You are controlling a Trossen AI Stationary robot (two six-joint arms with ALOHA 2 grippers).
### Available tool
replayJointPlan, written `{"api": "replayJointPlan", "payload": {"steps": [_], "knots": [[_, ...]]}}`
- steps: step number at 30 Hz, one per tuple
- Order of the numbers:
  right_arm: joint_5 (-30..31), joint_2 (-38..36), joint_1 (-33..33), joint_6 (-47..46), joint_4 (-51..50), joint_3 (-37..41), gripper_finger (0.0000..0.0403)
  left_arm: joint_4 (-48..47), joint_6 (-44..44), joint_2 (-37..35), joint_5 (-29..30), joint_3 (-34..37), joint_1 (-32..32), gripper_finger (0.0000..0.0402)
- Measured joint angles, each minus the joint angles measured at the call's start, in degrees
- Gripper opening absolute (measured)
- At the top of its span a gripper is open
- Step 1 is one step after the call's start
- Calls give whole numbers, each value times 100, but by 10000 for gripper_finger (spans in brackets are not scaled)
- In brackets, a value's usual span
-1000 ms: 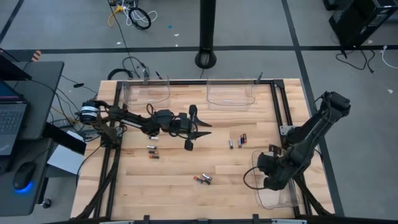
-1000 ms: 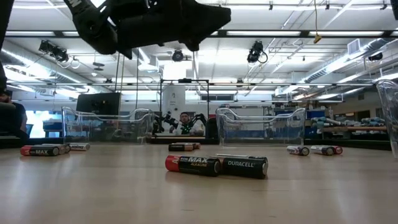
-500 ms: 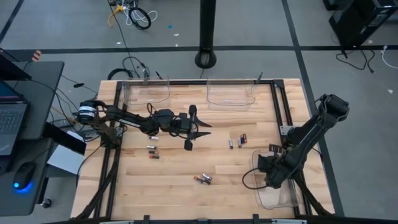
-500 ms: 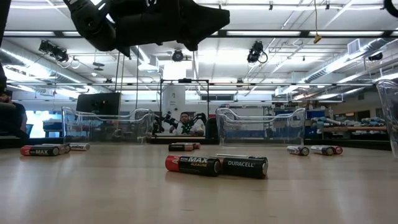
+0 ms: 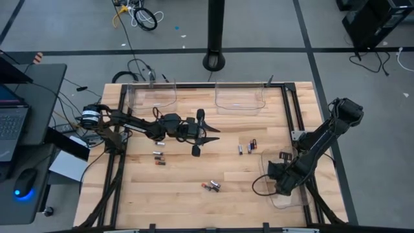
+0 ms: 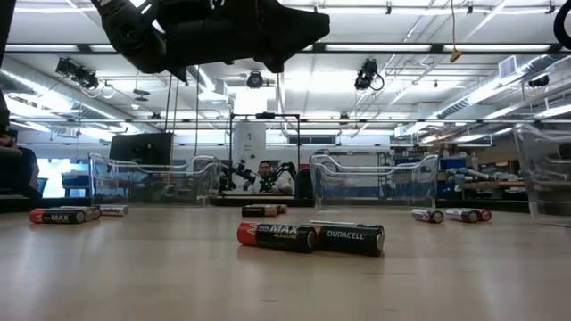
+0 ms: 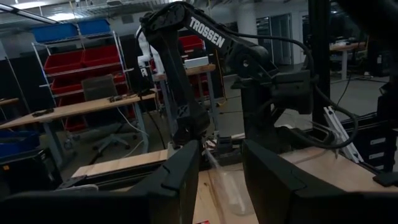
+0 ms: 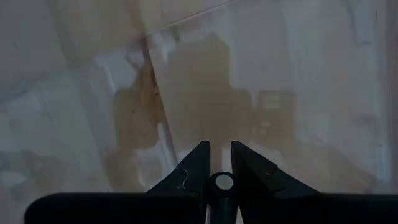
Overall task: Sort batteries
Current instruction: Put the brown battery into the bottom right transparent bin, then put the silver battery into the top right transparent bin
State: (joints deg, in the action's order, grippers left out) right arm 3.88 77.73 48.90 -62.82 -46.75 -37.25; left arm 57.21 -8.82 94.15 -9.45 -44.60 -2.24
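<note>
Batteries lie loose on the wooden table: a red-and-black pair (image 6: pixel 308 236) near the middle (image 5: pixel 211 186), four at the left (image 5: pixel 158 156) and several at the right (image 5: pixel 246 146). My left gripper (image 5: pixel 210 134) hangs open above the table's middle, pointing level toward the right, with nothing between its fingers (image 7: pixel 186 171). My right gripper (image 8: pixel 221 152) points straight down inside the clear tray (image 5: pixel 289 199) at the near right. A small round battery end sits between its fingers. My right gripper has the battery between its two fingers, which point down from above. Only the battery's round upper end (image 8: pixel 221 182) shows, set back between the fingers; they hide its sides. It stands along the fingers over the tray's floor. Whether it touches the floor I cannot tell.
Two more clear trays (image 5: pixel 154 97) (image 5: pixel 240 97) stand along the far edge. A black frame rail (image 5: pixel 289 123) borders the table's right side. Bare wood lies between the battery groups. A person sits far behind the table (image 6: pixel 265 174).
My right gripper has gone down into the near-right tray. In the low view that tray's wall now stands a little farther toward the table's middle than before. The left arm has kept still.
</note>
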Motion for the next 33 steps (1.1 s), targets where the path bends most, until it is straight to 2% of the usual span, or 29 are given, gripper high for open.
{"api": "replayJointPlan", "payload": {"steps": [4,12,17,21,25,28,33], "knots": [[-73,0,0,-65,96,3,94,4,0,0,0,0,0,131],[-105,0,0,-69,60,-224,100,4,2,0,0,-2,0,131],[-105,0,0,-65,-493,-861,103,4,-21,0,0,-2,-1,131],[-84,0,-79,-11,-1390,-1478,71,-44,-141,-65,-2,-2,0,131],[63,-2,-549,285,-2620,-1757,13,-308,-281,-297,-2,-12,-1,131],[333,-16,-1055,744,-3130,-1852,16,-758,-291,-573,-2,-20,-1,131],[698,-184,-1880,1653,-3002,-2051,8,-1711,-503,-1021,25,-20,-7,130]]}}
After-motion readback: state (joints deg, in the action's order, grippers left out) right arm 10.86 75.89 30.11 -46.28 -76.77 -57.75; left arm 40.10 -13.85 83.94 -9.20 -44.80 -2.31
